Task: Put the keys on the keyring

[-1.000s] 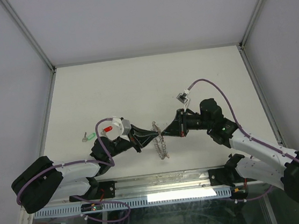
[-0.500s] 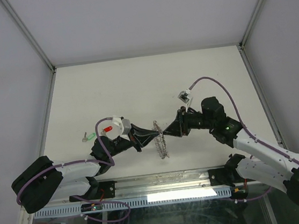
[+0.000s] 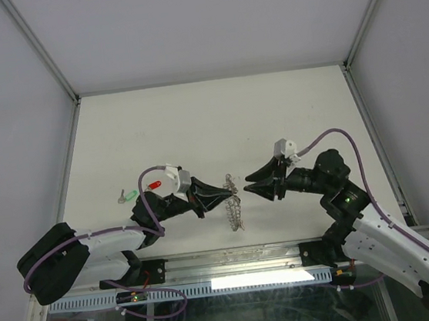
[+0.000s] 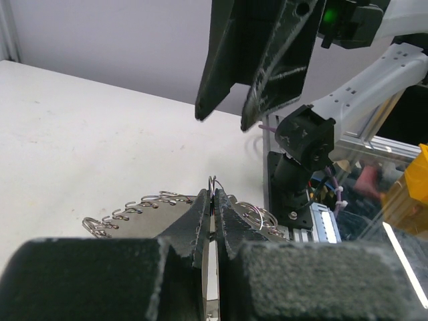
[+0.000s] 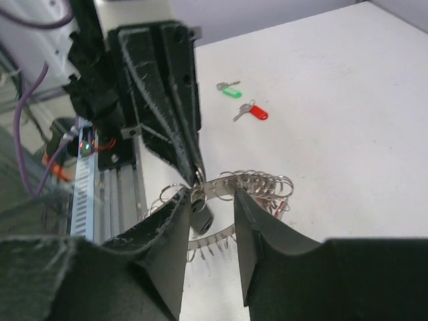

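In the top view our left gripper (image 3: 220, 195) pinches the keyring (image 3: 235, 208), seen edge-on between the arms over the table (image 3: 195, 124). Our right gripper (image 3: 254, 184) hangs just beside it, jaws spread and empty. The green key (image 3: 130, 194) and red key (image 3: 154, 185) lie well apart from the ring, beyond the left arm. In the left wrist view our fingers (image 4: 197, 224) are pressed together on the ring's rim. In the right wrist view the ring's fringe shows between our spread fingers (image 5: 170, 241), untouched. We judge that the right arm must now grip the ring again, so we should keep the left pinch steady, close the right jaws on the ring beside the left fingers, and then let go with the left. Compared with a second ago, the right gripper has backed off the ring and opened.
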You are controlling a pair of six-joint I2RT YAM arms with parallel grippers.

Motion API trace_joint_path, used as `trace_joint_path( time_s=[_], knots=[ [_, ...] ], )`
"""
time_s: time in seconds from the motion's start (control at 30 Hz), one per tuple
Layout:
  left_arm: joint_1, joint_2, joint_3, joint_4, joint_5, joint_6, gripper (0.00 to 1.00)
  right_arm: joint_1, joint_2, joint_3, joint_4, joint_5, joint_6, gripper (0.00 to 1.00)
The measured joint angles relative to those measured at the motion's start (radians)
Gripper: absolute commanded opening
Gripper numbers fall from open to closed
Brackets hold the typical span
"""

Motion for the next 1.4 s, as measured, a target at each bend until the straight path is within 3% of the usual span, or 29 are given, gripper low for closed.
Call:
trace_joint_path(
  time_s=[0.2,0.43,0.8,1.4],
  knots=[
    [0.000,0.017,0.018,-0.001,0.050,0.000,0.00,0.000,0.027,0.051,-0.160,-0.130,-0.240,0.35],
    [0.006,0.043,0.042,-0.002,0.085,0.000,0.00,0.005,0.060,0.091,-0.219,-0.181,-0.378,0.33],
    [0.006,0.087,0.056,0.007,0.135,-0.009,0.00,0.026,0.181,0.153,-0.270,-0.194,-0.449,0.28],
    [0.013,0.101,0.070,0.008,0.174,-0.012,0.00,0.079,0.239,0.173,-0.377,-0.180,-0.493,0.18]
  ],
)
